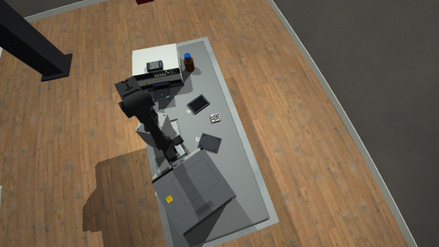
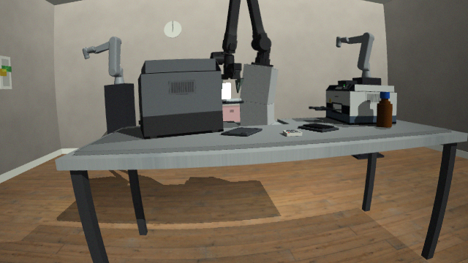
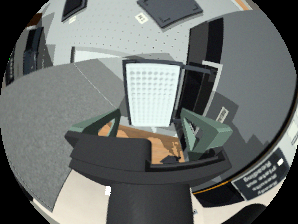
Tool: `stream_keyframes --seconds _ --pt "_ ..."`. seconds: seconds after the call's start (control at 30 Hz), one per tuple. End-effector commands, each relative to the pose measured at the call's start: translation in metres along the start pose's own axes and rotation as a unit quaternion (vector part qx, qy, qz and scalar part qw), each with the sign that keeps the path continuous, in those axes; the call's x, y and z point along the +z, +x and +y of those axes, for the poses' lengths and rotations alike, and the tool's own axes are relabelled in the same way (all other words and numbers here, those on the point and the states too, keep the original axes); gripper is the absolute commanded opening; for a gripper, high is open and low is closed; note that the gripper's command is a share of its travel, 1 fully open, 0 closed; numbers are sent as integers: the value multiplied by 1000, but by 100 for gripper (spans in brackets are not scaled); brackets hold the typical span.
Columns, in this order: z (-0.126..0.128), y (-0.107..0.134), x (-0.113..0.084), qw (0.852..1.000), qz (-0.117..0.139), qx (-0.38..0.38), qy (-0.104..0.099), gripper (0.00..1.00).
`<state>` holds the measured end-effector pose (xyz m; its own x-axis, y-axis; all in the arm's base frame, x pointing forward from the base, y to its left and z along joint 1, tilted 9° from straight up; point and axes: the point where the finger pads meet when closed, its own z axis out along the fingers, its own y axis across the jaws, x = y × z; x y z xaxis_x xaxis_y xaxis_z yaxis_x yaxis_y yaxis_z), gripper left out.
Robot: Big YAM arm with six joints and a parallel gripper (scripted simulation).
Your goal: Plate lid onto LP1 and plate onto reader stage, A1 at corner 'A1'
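Your end effector [image 1: 175, 151] [image 2: 231, 84] [image 3: 150, 111] is released, fingers apart near the white plate [image 1: 180, 150] [image 3: 152, 95]. You have the amber bottle [image 1: 188, 64] [image 2: 384, 112] upright beside the dispenser [image 1: 154, 56] [image 2: 360, 104].

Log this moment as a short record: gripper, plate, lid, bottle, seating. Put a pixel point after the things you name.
gripper: open [image 1: 176, 152] [image 2: 231, 88] [image 3: 151, 111], fingers apart near the plate
plate: white, many-welled [image 1: 180, 150] [image 3: 152, 95], on a dark-framed stage at the grey machine [image 1: 195, 182] [image 2: 180, 98] [image 3: 260, 65]
lid: cannot tell where
bottle: upright, blue cap on [image 1: 188, 64] [image 2: 385, 113], beside the white machine [image 1: 152, 55] [image 2: 360, 104]
seating: cannot tell; A1 unreadable
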<state>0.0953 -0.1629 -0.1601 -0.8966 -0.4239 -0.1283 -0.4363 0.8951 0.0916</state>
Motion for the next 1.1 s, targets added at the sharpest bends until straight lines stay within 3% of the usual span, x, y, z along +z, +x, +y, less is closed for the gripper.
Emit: stream_keyframes --seconds 0.0,0.2,0.43,0.67,0.83,1.07 --pt "-2 2 -15 1000 1 -3 5 100" --pt "-8 0 -22 1000 1 -6 6 100" --pt "-13 1 -47 1000 1 -4 14 100" --pt "-12 1 -64 1000 1 -4 5 100" --pt "-15 1 -69 1000 2 1 10 100" --pt "-15 -1 -61 1000 2 1 8 100"
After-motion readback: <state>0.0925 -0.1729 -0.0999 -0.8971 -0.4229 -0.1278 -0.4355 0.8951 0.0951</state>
